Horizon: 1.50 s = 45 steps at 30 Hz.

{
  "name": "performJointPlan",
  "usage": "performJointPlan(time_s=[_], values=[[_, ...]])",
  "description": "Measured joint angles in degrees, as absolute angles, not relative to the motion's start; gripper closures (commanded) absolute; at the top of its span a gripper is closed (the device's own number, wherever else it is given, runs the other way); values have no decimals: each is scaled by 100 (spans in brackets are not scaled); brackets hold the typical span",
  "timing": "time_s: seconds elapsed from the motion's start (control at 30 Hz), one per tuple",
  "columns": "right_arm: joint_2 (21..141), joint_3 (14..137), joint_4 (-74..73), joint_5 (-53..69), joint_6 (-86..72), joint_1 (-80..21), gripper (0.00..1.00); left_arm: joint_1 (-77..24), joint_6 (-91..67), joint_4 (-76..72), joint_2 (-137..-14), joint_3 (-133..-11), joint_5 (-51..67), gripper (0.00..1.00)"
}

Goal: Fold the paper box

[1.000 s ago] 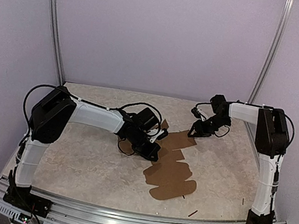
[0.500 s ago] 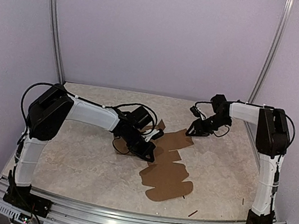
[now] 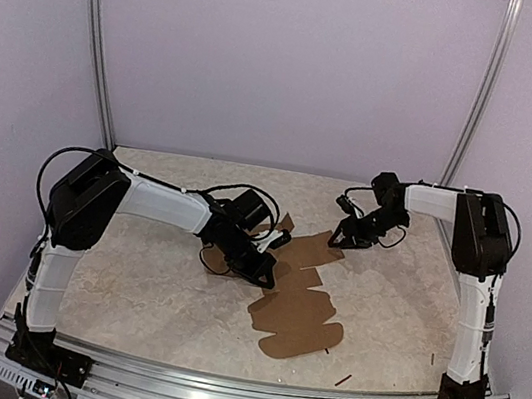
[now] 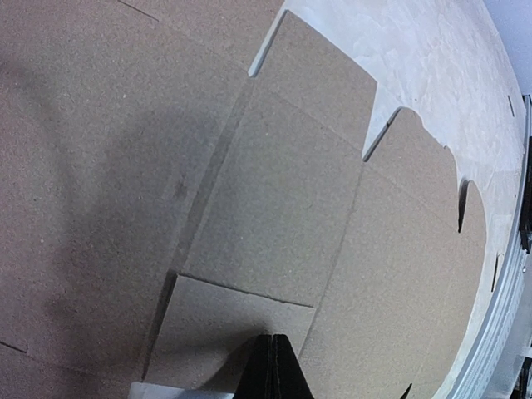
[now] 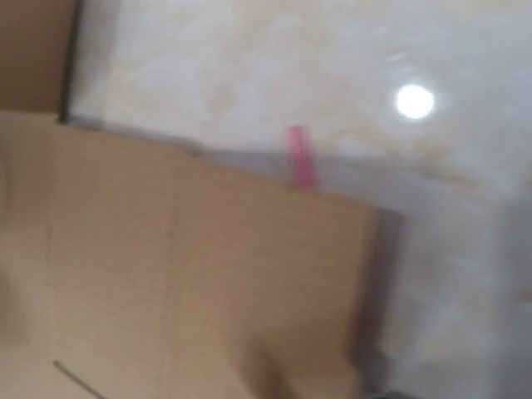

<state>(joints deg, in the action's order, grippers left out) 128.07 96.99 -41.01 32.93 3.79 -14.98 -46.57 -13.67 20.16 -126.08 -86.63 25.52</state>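
Note:
The paper box (image 3: 298, 304) is a flat brown die-cut sheet lying on the table right of centre. My left gripper (image 3: 263, 270) rests on its left edge. In the left wrist view the fingers (image 4: 273, 366) are pressed together, and their tip sits on a small flap of the paper box (image 4: 274, 208). My right gripper (image 3: 344, 236) hangs low at the sheet's far right corner. The right wrist view is blurred and shows the paper box (image 5: 166, 274) close below, with no fingers visible.
The marbled table (image 3: 150, 293) has a metal rail (image 3: 235, 397) along its near edge. Tiny dark sticks lie at the front right (image 3: 343, 380) and near the right arm's base (image 3: 431, 358). A small pink stick (image 5: 301, 156) lies by the sheet's far edge.
My left gripper has slid a little to the left and the sheet has shifted left with it. The right gripper has edged slightly left at the far corner.

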Motion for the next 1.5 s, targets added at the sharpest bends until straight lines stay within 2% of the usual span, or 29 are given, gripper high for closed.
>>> performJointPlan(time_s=[0.07,0.13,0.2,0.27,0.4,0.53,0.67,0.87,1.2,1.37,1.5], values=[[12940,9747,-4156,3614,397,-1498,62,-4657,-1367,2012,-12606,-8661,2552,100],[13093,9828,-4189,3970,427,-1494,76,-4652,-1369,2021,-12604,-8654,2556,100],[13172,9841,-4219,4254,475,-1487,85,-4648,-1369,2018,-12604,-8652,2567,99],[13181,9806,-4268,4421,480,-1490,92,-4644,-1367,2016,-12602,-8650,2569,91],[13109,9741,-4296,4569,548,-1487,100,-4624,-1286,2043,-12497,-8613,2506,70],[12617,9539,-4292,4515,749,-1496,100,-4480,-1079,2324,-12127,-8493,2377,56],[11830,9382,-4244,4366,1048,-1538,100,-4259,-716,2596,-11358,-8477,2132,49],[10914,9275,-4128,4276,1393,-1691,100,-3992,-91,2591,-10274,-8799,1549,46],[10650,8993,-4281,4036,1916,-2202,100,-3605,718,2731,-10368,-8792,893,39],[10641,8986,-4333,4093,2018,-2228,100,-3454,941,2805,-10368,-8748,1304,40],[10615,8986,-4357,4182,2062,-2239,100,-3365,963,2818,-10412,-8735,1896,47]])
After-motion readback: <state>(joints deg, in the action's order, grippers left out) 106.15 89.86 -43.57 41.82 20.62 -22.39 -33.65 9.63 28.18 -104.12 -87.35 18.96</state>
